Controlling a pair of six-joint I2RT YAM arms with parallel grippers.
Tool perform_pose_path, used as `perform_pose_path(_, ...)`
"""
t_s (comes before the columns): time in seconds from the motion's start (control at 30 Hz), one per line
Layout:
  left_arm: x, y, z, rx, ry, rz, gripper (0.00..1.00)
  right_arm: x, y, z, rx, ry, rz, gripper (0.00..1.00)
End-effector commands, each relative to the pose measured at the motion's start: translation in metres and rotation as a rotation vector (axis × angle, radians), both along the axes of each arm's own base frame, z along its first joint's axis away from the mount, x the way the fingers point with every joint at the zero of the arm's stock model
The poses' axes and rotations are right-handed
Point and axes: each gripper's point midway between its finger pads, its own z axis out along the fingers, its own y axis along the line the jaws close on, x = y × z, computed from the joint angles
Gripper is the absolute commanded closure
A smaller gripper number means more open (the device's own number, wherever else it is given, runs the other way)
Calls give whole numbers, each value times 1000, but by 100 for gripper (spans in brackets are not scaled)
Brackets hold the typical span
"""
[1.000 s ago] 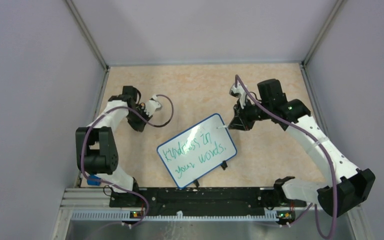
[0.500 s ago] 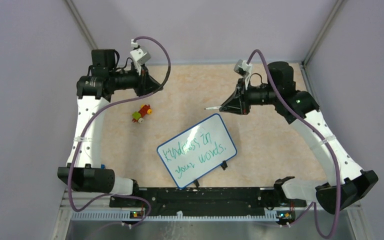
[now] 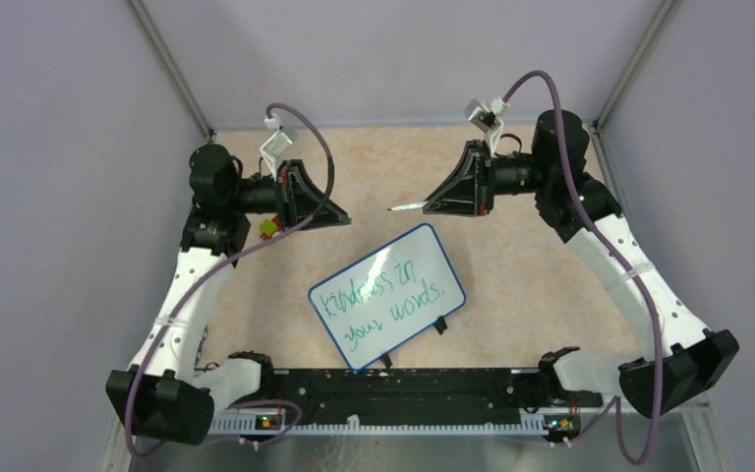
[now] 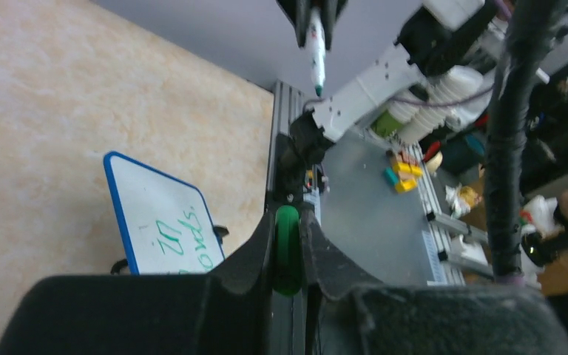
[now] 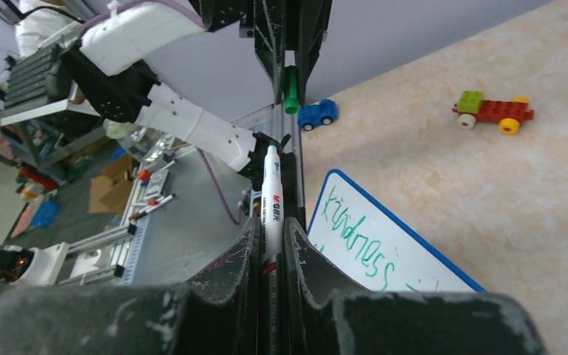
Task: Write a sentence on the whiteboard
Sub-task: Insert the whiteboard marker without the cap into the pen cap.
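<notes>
the board lies flat near the bases, with the sentence finished on it. beyond, the left claw, closed on a green cap, has been swung round to face the right claw, which is clamped on the pen. capping is judged to be next.

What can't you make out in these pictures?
- Top view: the toy brick car is mostly hidden behind the left arm; the green marker cap inside the left gripper can barely be seen.
- Left wrist view: the gripper's own body covers most of the whiteboard, so the sentence shows only fragments.
- Right wrist view: the right gripper and the bottom edge cut off the whiteboard; only "kindness" reads.
</notes>
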Motion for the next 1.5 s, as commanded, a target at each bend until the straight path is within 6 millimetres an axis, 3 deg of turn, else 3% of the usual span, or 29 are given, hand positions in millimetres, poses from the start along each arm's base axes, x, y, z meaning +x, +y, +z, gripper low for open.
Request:
perform_pose_path(0.0, -35, -3, 30, -68, -56, -88, 100, -13, 0, 23, 80, 15, 85, 100)
perform_pose_path(0.27, -34, -18, 35, -142, -25, -44, 100, -19, 5, 21, 85, 46, 109, 100)
perform_pose_path(0.73, -15, -16, 44, -235, 102, 67, 100, -16, 14, 15, 82, 75, 101, 100)
perform_pose_path(1.47, 4, -21, 37, -256, 193, 165, 100, 5, 29, 25, 91, 85, 24, 100)
